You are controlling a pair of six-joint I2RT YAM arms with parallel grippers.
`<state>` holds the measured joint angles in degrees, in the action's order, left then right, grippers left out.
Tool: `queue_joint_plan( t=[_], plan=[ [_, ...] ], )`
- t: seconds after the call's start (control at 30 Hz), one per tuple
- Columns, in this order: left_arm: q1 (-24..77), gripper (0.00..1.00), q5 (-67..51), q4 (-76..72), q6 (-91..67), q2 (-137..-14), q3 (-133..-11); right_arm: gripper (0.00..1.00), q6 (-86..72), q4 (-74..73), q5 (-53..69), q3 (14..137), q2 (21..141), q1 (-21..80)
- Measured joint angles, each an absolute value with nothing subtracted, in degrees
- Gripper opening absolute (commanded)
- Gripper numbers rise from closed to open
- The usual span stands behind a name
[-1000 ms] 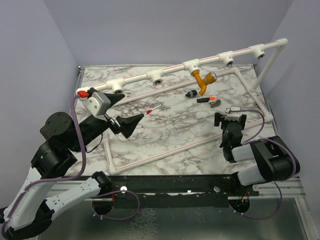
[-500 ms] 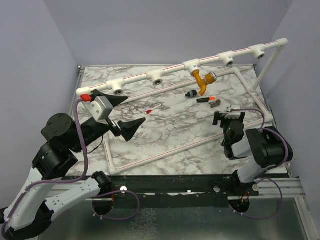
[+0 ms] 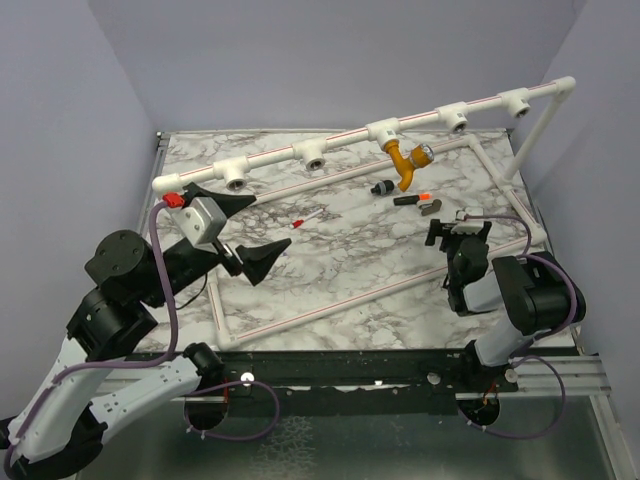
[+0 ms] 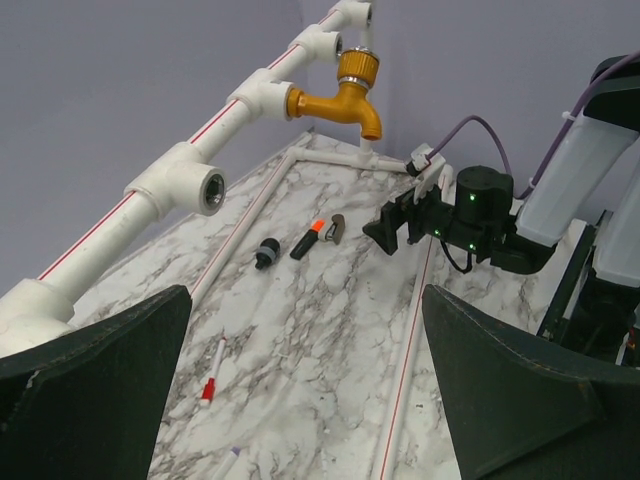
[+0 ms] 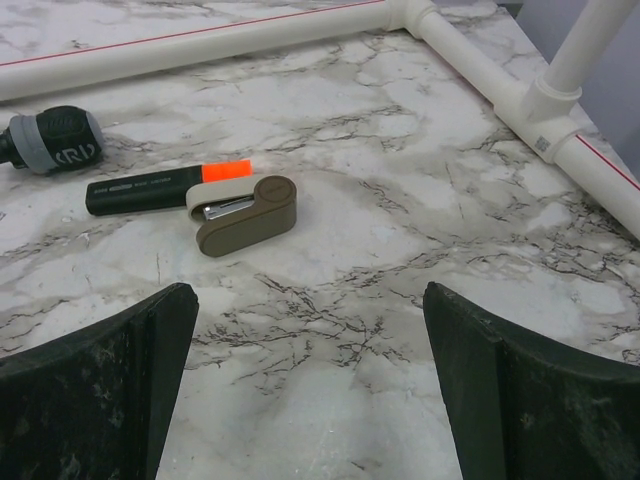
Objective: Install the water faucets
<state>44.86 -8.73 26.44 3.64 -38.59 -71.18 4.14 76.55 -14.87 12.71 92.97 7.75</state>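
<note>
One mustard-orange water faucet hangs spout down from the middle tee of the raised white pipe; the left wrist view shows this faucet screwed into its socket. My left gripper hovers open and empty above the left part of the marble table, pointing toward the pipe. From its wrist camera, that left gripper frames the red-tipped white stick on the marble. My right gripper is open and empty low over the right side; seen from its own wrist, the right gripper is just short of the loose small items.
Empty tee sockets line the raised pipe. A thin white red-tipped stick lies mid-table. A small black knob piece, a black marker with an orange band and a brown clip-like item lie together. A white pipe frame rims the table.
My left gripper has drifted slightly right and toward the near edge, staying open. The right arm's elbow has risen while its gripper stays in place.
</note>
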Motion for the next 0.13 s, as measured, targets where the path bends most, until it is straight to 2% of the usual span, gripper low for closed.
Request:
queue_joint_plan(
  t=[0.13],
  plan=[
    [44.9,0.99,-8.7,26.3,3.7,-38.2,-70.6,1.0,3.9,75.7,-14.8,13.4,93.0,7.6]
  ],
)
